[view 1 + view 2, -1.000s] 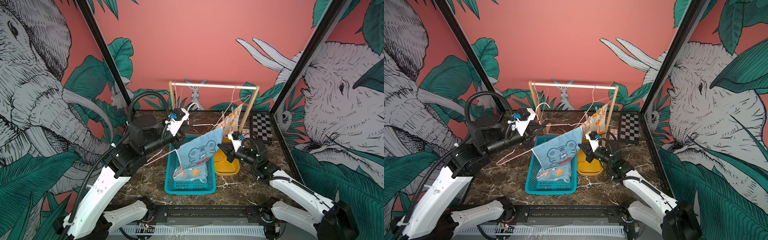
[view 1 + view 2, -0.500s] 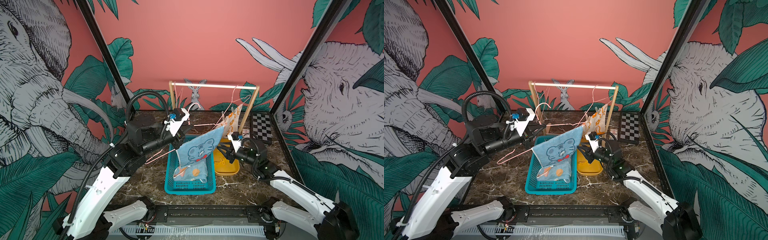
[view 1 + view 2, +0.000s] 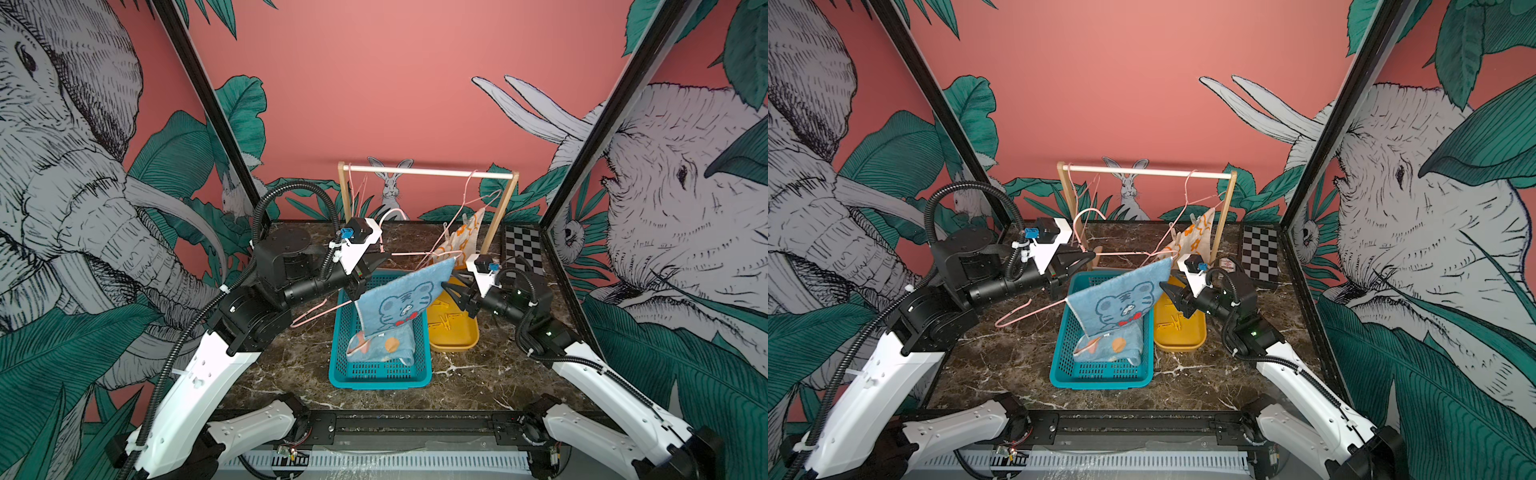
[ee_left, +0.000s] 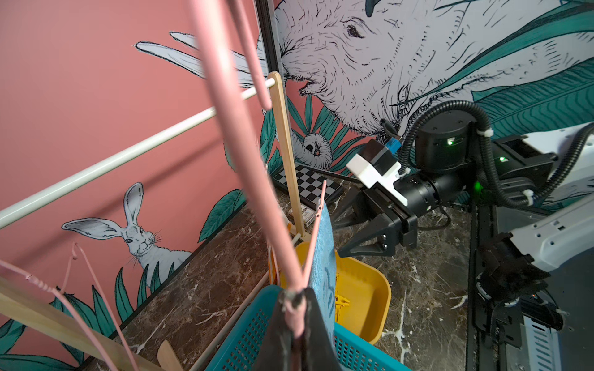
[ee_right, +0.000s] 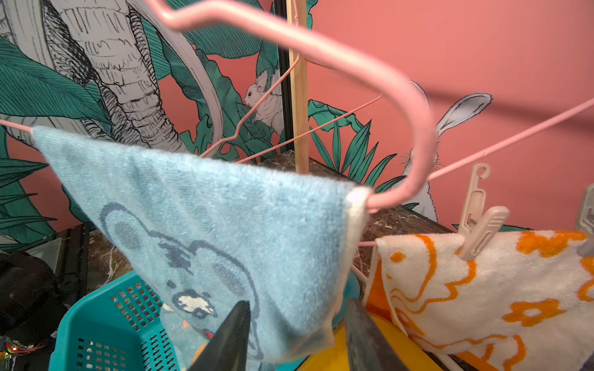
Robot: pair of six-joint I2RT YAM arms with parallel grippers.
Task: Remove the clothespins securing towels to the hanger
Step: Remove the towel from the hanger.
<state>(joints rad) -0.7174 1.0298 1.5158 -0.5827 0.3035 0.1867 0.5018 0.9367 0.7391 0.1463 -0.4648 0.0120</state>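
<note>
Dark marble tabletop: teal basket beside yellow tray, wooden rack behind, checkerboard, perhaps small box.

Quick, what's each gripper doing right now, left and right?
Left gripper: shut on the pink hanger.
Right gripper: open, fingers apart by the tiger towel, gripping nothing.

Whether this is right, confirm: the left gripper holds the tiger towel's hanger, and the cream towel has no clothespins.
Not quite: the cream towel has a beige clothespin clipped on it, as the right wrist view shows. The left gripper does hold the hanger bearing the tiger towel.
</note>
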